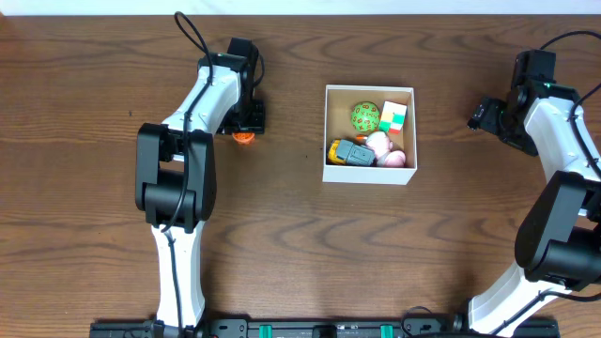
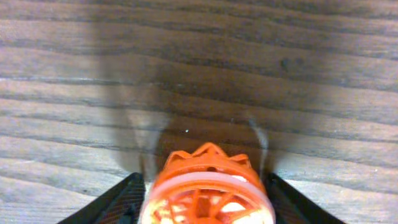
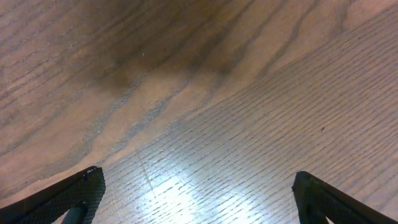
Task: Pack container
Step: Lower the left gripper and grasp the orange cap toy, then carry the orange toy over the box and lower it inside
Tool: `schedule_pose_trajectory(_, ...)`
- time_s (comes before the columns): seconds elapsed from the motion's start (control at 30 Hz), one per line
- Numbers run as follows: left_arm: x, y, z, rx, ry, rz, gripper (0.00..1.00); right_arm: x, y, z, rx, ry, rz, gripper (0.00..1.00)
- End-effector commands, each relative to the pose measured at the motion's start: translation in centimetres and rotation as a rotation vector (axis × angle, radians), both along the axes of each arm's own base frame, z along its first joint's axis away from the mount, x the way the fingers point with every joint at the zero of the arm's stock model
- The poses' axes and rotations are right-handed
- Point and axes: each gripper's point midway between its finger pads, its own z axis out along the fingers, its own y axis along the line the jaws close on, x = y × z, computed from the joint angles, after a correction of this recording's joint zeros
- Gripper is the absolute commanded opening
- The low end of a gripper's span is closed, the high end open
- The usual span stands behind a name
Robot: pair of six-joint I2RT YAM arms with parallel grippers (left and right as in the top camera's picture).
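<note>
Container sits upright, open top up, sides equal.

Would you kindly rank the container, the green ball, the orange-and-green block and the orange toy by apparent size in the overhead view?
1. container
2. green ball and orange-and-green block: look alike, left unranked
3. orange toy: smallest showing, though partly hidden, so unsure

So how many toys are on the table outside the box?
1: an orange toy left of the box, sitting between the fingers of the left claw. Another could be hidden under the arms.
</note>
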Motion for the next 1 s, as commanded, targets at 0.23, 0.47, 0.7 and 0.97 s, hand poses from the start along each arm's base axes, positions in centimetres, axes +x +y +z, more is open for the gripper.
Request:
schedule_pose_trajectory(0.23,0.1,0.5,-0.3,0.008,0.007,0.003,0.53,0.1,-0.1,1.0,-0.004,-0.029,-0.019,0.99)
schedule_pose_trajectory(0.47,0.0,0.4,0.4,0.007,0.002,0.001,0.46,0.1,-0.1,1.0,-0.004,-0.029,-0.019,0.99)
schedule_pose_trajectory(0.7,0.2,-0.1,3.3,-0.003,-0.049,-0.009,0.46,0.1,-0.1,1.0,-0.004,-0.029,-0.019,0.99)
schedule_pose_trajectory(0.97,-0.3,-4.2,10.4,-0.041,-0.195,-0.100,0.46,0.1,-0.1,1.0,-0.004,-0.029,-0.019,0.99)
